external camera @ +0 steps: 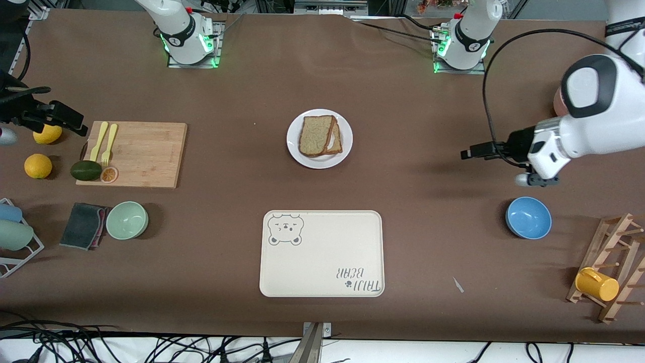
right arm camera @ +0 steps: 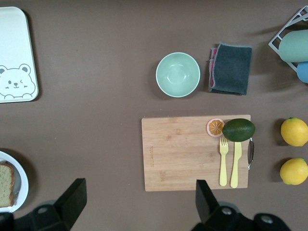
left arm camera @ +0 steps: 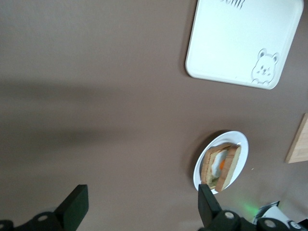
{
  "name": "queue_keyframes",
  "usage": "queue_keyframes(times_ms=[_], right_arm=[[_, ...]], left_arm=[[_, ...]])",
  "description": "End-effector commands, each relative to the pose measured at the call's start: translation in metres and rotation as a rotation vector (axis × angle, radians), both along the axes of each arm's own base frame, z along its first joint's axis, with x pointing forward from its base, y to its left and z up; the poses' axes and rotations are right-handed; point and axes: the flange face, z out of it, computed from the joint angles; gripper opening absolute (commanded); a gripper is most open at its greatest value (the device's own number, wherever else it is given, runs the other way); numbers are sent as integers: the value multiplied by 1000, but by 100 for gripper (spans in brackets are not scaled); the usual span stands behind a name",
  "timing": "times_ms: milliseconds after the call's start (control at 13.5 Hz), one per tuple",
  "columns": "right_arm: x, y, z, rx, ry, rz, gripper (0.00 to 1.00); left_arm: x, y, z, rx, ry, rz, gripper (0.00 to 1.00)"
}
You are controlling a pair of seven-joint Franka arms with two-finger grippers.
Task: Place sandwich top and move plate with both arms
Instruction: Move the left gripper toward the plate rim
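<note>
The sandwich top (external camera: 316, 135), a plain brown bread slice, lies on a second slice with egg showing at its edge, on the round white plate (external camera: 319, 163) at mid-table. My left gripper (external camera: 467, 153) is open and empty, up over bare table toward the left arm's end. Its wrist view shows the plate (left arm camera: 240, 144) and the sandwich (left arm camera: 222, 166) beside one of its fingers (left arm camera: 207, 204). My right gripper (external camera: 70, 121) is open and empty over the table's right-arm end by the cutting board. Its wrist view shows the plate's rim (right arm camera: 21, 185) and a bread edge (right arm camera: 6, 183).
A cream bear tray (external camera: 322, 262) lies nearer the camera than the plate. A cutting board (external camera: 141, 154) carries yellow cutlery, an avocado and an orange slice. Two lemons (external camera: 38, 166), a green bowl (external camera: 127, 220) and a cloth (external camera: 83, 225) are nearby. A blue bowl (external camera: 528, 217) and mug rack (external camera: 612, 267) stand at the left arm's end.
</note>
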Motion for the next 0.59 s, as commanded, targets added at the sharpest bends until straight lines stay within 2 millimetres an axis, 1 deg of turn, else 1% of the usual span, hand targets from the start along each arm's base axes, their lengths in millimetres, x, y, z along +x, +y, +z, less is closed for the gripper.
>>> queue_keyframes(times_ms=[0,74,223,371,520], right_arm=[[-2,3,2,-4,-8,2,100],[-2,4,3,-4,-8,4,100],[-2,2,2,-4,-6,-1,100],[1,2,2,-4,-25,-1,100],[1,11,3,-4,-26,16,100]], left_arm=[[-38,1,-18,-9,-35,-68,100],[-48,2,-28,-28,-39,-116,100],[-59,9,-45,-96,-42,-152,100],[-69,6,-64,-187,-27,-172,100],[-82,3,-82,-262,-19,-173,100]])
